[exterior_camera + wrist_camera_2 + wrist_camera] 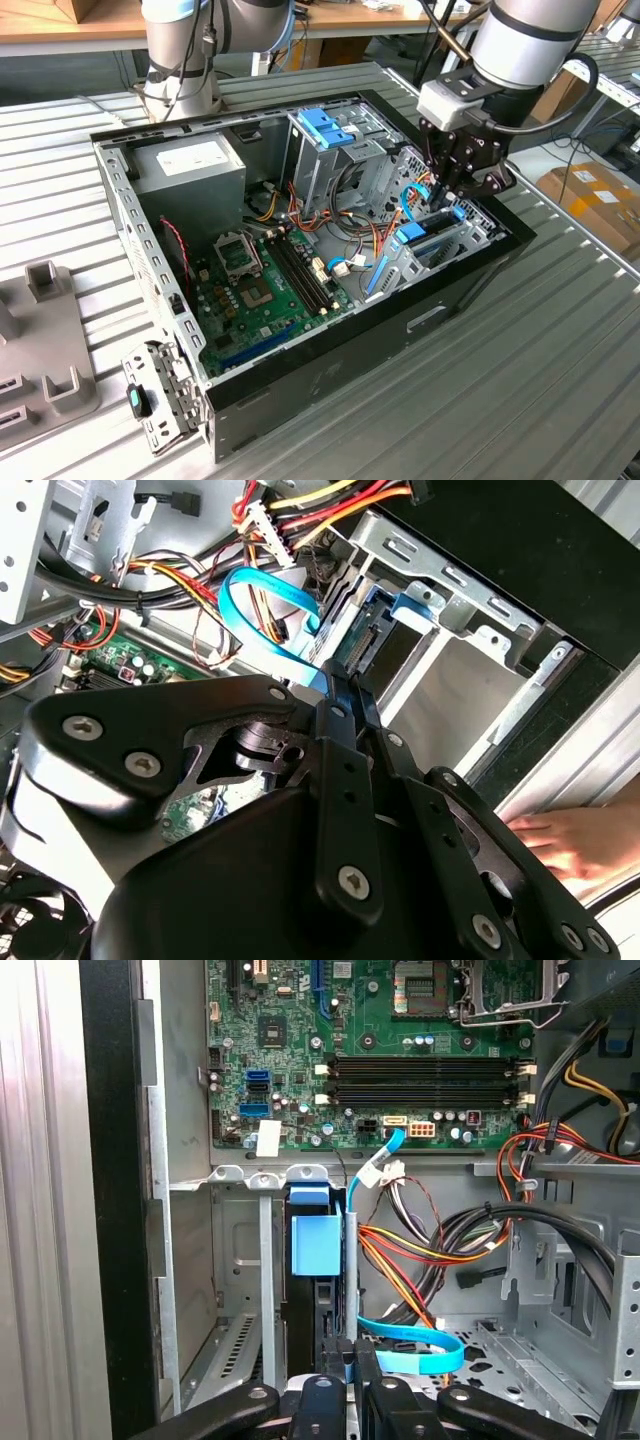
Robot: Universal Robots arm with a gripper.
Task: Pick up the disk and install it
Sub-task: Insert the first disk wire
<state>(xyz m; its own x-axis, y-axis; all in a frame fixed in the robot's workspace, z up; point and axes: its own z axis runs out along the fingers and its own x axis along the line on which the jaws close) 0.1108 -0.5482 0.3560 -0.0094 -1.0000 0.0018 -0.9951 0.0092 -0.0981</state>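
Observation:
The disk (415,236) stands on edge in the metal drive bay at the front corner of the open computer case (330,375), on the exterior view's right. Its blue rail (314,1245) faces the first wrist view, and its end with the connector (370,635) shows in the second wrist view. My gripper (448,200) hangs right above that bay. Its black fingers are shut together, with the tips (338,685) at the disk's end; whether they touch it I cannot tell. In the first wrist view the gripper (348,1365) sits beside the bay wall.
A blue flat cable (262,610) and coloured wire bundles (420,1250) run close by the bay. The motherboard (260,290), a grey box with a white sticker (190,165) and a cage with a blue latch (325,128) stand inside the case. A person's hand (560,845) rests outside it.

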